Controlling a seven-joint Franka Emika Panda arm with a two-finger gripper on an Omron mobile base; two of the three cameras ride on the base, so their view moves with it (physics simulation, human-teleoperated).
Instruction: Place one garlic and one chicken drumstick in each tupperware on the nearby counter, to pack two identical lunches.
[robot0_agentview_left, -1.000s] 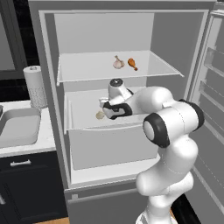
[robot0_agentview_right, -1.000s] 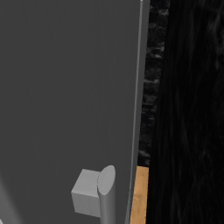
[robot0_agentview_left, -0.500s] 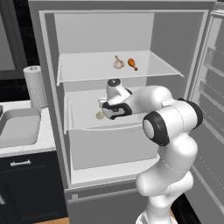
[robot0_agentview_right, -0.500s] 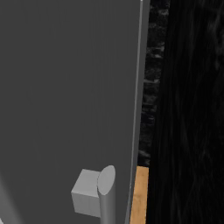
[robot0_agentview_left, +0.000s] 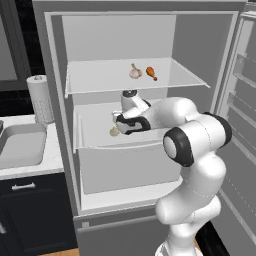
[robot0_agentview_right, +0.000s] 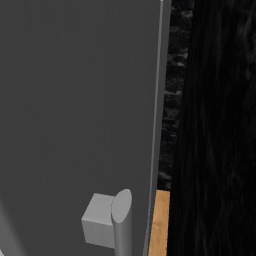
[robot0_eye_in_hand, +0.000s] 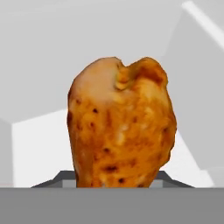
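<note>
Fridge shelves (robot0_agentview_left: 100, 135) filled your left base view: the gripper (robot0_agentview_left: 119, 126) reached onto the middle one beside a garlic (robot0_agentview_left: 114, 132), a second garlic (robot0_agentview_left: 135, 73) and drumstick (robot0_agentview_left: 151, 73) waited above, and the basin in the counter (robot0_agentview_left: 50, 161) was a sink, so it told nothing of the packing. Your right base view gave just the fridge door (robot0_agentview_right: 75, 115). Your hand view alone showed a drumstick (robot0_eye_in_hand: 121, 127) between the fingertips, though whether they had clamped it I couldn't tell.

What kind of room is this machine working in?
A kitchen, it seems: an open fridge with a garlic and a chicken drumstick on its shelf, a paper towel roll beside it on the counter.
</note>
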